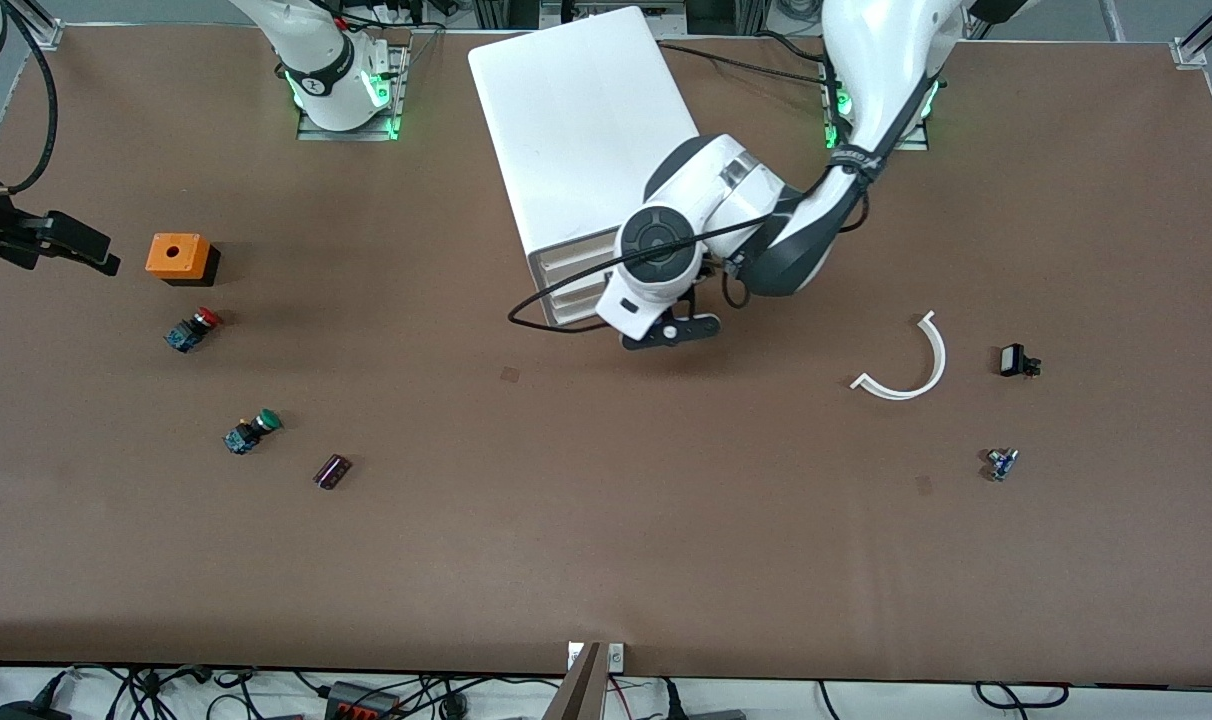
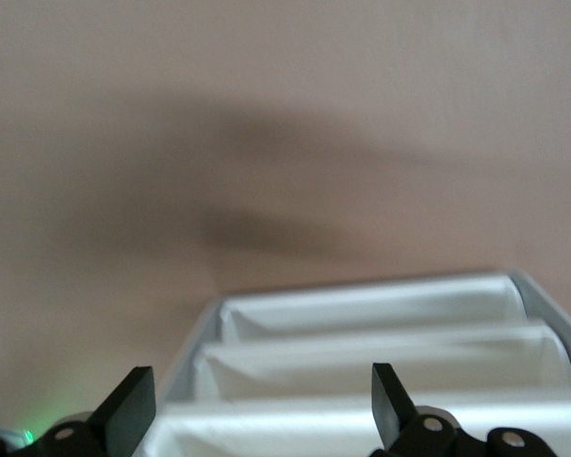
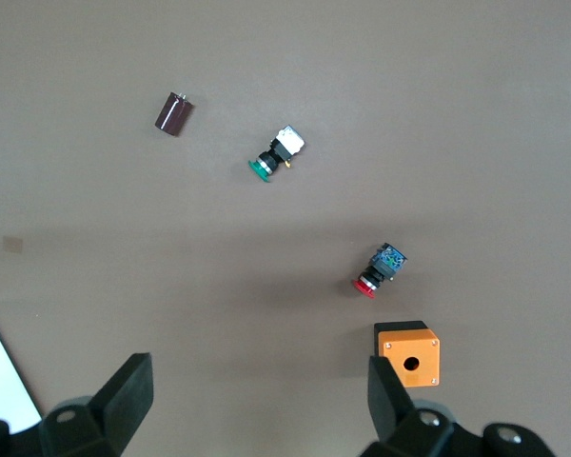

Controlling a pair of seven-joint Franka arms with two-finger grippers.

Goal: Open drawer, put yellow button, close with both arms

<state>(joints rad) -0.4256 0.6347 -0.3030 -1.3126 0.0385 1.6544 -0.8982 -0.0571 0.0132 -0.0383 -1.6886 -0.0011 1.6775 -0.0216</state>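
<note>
The left gripper (image 1: 666,330) hangs open right at the cabinet (image 1: 581,130) front, wrist crowding the stacked drawers (image 2: 381,333). The tabletop's (image 1: 606,560) middle and camera-side edge lie bare. Toward the right arm's end, orange box (image 1: 178,257), red button (image 1: 193,329), green button (image 1: 252,431) (loosely spaced) leave gaps between them.

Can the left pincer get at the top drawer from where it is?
Probably yes. The left pincer is open right at the cabinet's front, its fingers just in front of the drawer stack, with nothing between them.
</note>
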